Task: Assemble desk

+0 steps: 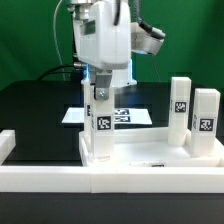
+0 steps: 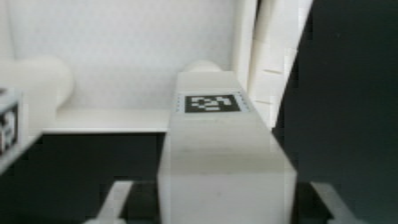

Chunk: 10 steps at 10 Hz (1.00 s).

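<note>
Pincer (image 1: 101,88) fingers are clamped on the top of an upright white leg (image 1: 102,120), holding it over the near-left corner of the tabletop (image 1: 150,150). The wrist view shows the leg (image 2: 221,150) between the two fingers, a square tag on its face. Two more legs (image 1: 180,108) (image 1: 206,122) stand upright at the tabletop's right edge. Behind, the marker board (image 1: 130,115) lies flat on the black table (image 1: 30,105). Low white rails (image 1: 40,170) border the near side.

Standing on the tabletop panel (image 1: 150,150): two legs (image 1: 101,115) toward the exterior view's left, two legs (image 1: 181,105) (image 1: 206,118) toward its right.
</note>
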Available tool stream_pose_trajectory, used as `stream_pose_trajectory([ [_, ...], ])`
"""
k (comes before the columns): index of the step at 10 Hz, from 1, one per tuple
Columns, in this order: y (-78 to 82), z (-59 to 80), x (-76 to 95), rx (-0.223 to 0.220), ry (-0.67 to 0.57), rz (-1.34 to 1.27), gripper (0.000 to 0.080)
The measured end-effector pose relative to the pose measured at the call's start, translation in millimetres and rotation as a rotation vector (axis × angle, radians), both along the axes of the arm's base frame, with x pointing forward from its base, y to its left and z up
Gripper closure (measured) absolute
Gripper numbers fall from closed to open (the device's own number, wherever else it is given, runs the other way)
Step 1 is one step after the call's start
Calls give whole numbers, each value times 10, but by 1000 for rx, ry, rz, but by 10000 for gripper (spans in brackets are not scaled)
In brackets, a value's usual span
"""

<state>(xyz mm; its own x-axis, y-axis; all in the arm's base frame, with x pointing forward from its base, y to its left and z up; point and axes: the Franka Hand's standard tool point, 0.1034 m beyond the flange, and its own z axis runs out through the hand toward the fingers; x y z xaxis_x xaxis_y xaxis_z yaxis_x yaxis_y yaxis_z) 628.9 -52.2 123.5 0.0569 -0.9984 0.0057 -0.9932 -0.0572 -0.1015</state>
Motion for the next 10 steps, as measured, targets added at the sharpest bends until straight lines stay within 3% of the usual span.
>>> stream_pose_trajectory([
  [2,-2,-1,-1,9,2,-59,511],
  [3,-1,-6,-3,6,2,-40,431],
  [4,-2,-11,-4,1,4,-2,431],
  [5,1,-28,-4,-8,7,53,235],
  [6,13,-44,3,-17,8,128,176],
  [10,5,-55,1,-48,6,428,151],
])
